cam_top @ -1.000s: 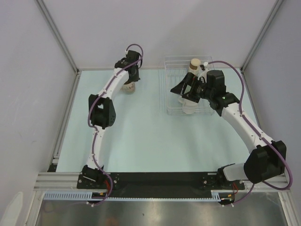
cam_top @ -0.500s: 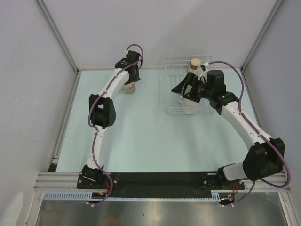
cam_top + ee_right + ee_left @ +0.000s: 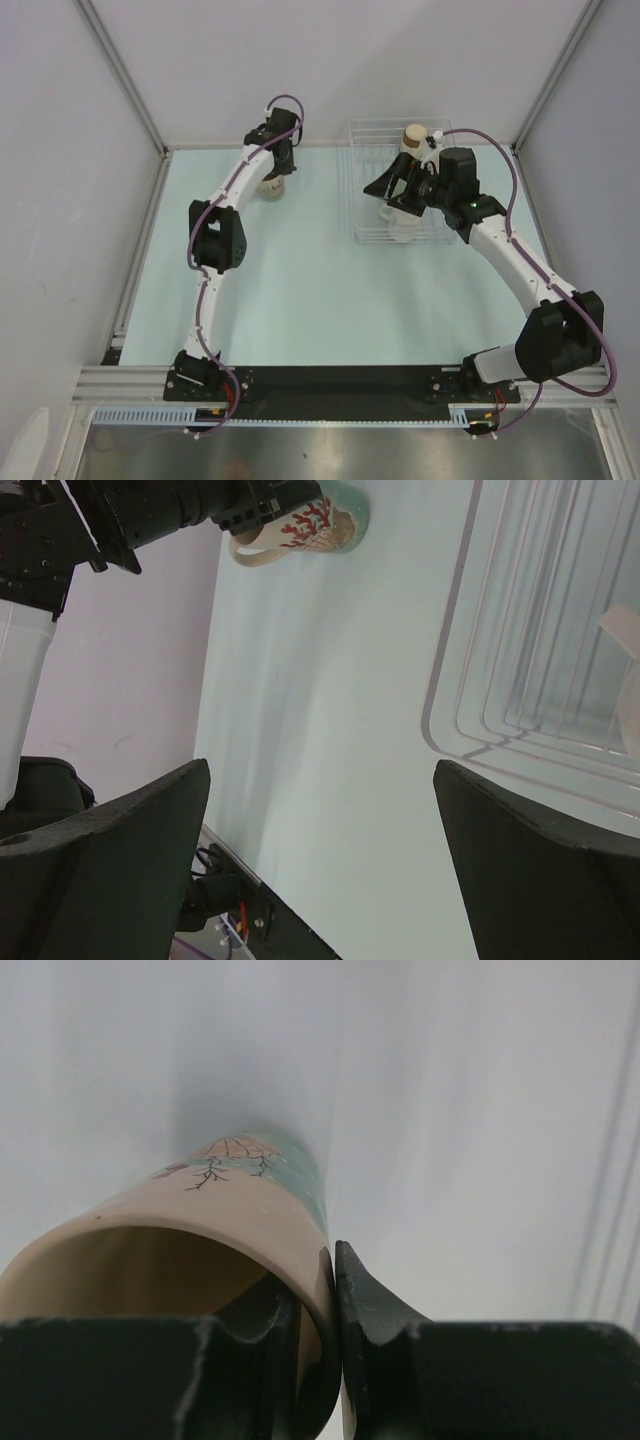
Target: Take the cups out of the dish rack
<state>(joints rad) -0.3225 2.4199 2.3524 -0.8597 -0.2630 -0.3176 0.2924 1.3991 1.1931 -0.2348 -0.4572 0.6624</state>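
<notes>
My left gripper (image 3: 276,168) is shut on the rim of the cream cup with dark and red print (image 3: 271,186) at the table's far left-middle, outside the rack. In the left wrist view the fingers pinch the cup wall (image 3: 200,1225) at the gripper (image 3: 333,1295). My right gripper (image 3: 386,192) hangs open and empty over the white wire dish rack (image 3: 357,205). A tan brown-topped cup (image 3: 414,135) stands at the rack's back and a white cup (image 3: 402,229) at its front. The right wrist view shows the gripper (image 3: 320,855) wide open, the rack's corner (image 3: 455,735) and the held cup (image 3: 300,525).
White walls and grey frame posts close the table at back and sides. The rack sits at the back right. The black base rail (image 3: 340,380) runs along the near edge. A pale cup's edge (image 3: 625,670) shows inside the rack in the right wrist view.
My right gripper has barely moved over the rack, still open. My left gripper and its cup have barely shifted.
</notes>
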